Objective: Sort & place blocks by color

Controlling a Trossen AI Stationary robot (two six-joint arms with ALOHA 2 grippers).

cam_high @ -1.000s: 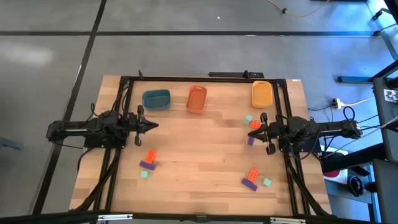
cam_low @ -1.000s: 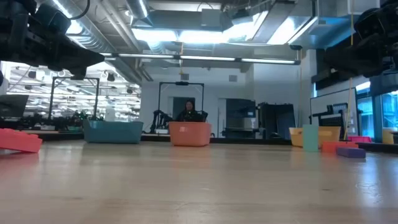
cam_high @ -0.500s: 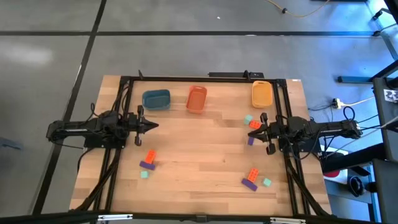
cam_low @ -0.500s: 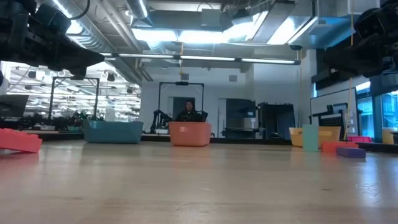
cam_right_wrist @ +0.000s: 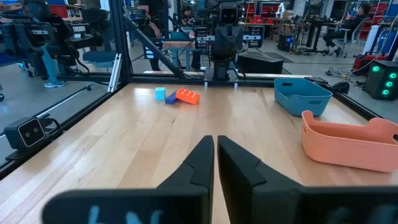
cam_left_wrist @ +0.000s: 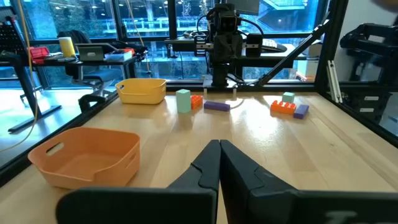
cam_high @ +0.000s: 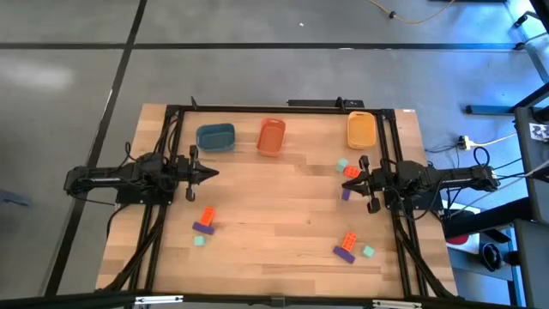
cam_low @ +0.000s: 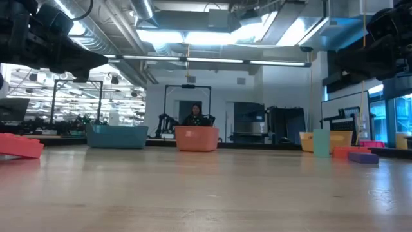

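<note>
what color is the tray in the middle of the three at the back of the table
Orange: the middle tray sits between a blue-grey one and a yellow one, clearest in the high view.

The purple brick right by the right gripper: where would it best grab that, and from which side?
Probably from straight above, across its narrow width. The purple brick lies flat, an oblong bar, so its long sides offer parallel faces. The orange-red brick lies close, so the right gripper, fingers shut now, should open first and avoid that side.

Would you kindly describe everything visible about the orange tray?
The orange tray is a rounded, oblong, plastic-looking bin with raised walls and a handle slot in one end. It sits upright and empty at the table's far edge, between the blue-grey tray and the yellow tray, touching neither. No block or gripper touches it.
</note>
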